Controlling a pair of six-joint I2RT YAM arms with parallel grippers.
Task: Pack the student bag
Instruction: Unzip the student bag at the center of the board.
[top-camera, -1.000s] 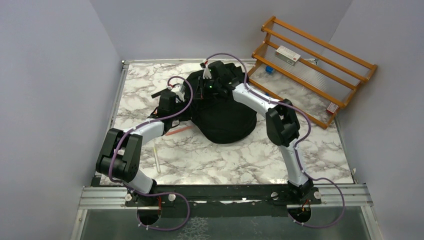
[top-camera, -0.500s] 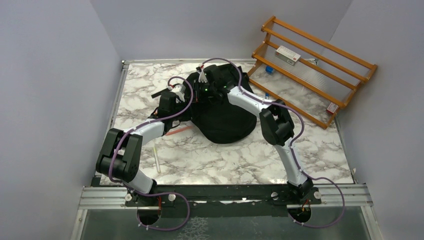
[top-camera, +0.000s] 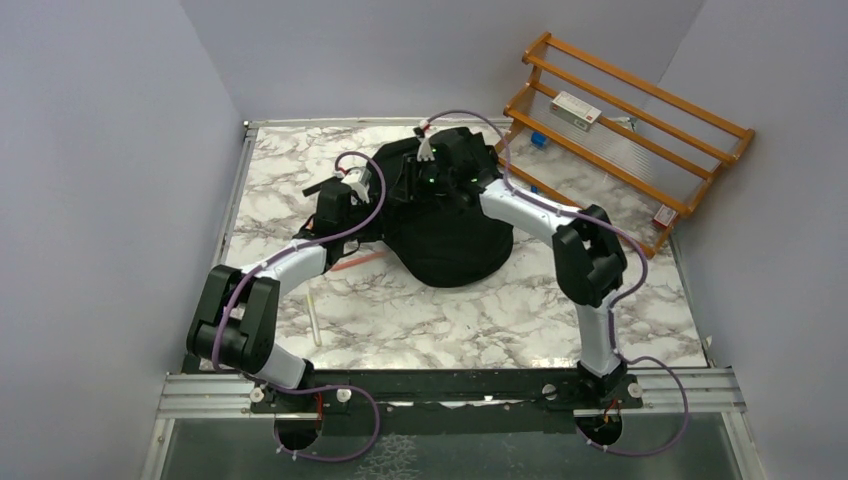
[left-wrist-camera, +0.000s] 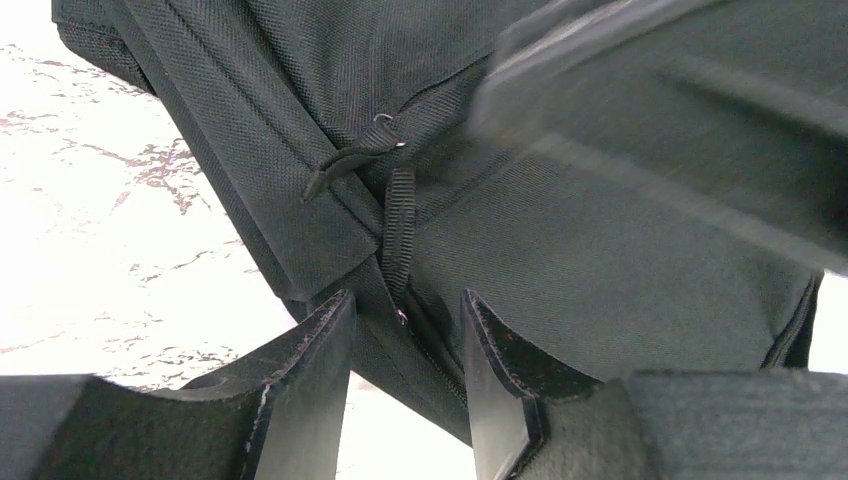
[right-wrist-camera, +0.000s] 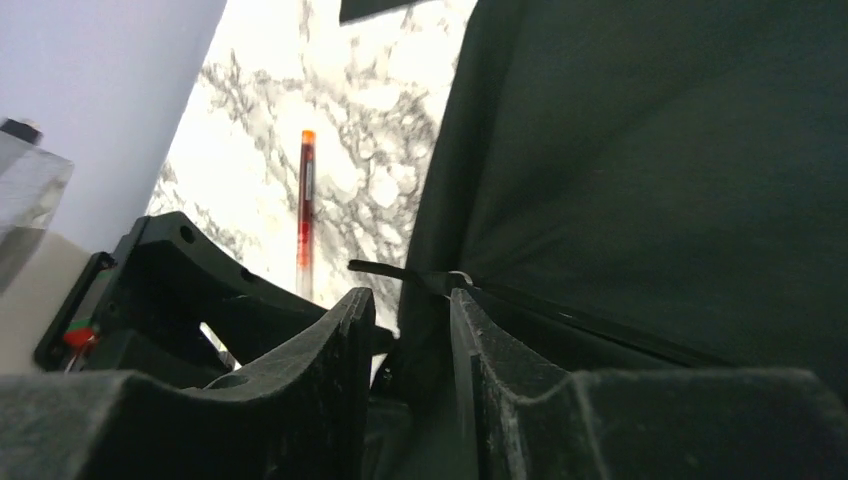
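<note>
Seemingly left tool (left-wrist-camera: 408, 305) pinches student bag (left-wrist-camera: 600, 260) seam; contact itself hidden

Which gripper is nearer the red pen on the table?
Left. The left gripper is at the student bag's left side, with the red pen on the table just beside it. The right gripper is over the bag's far end, farther from the pen.
</note>
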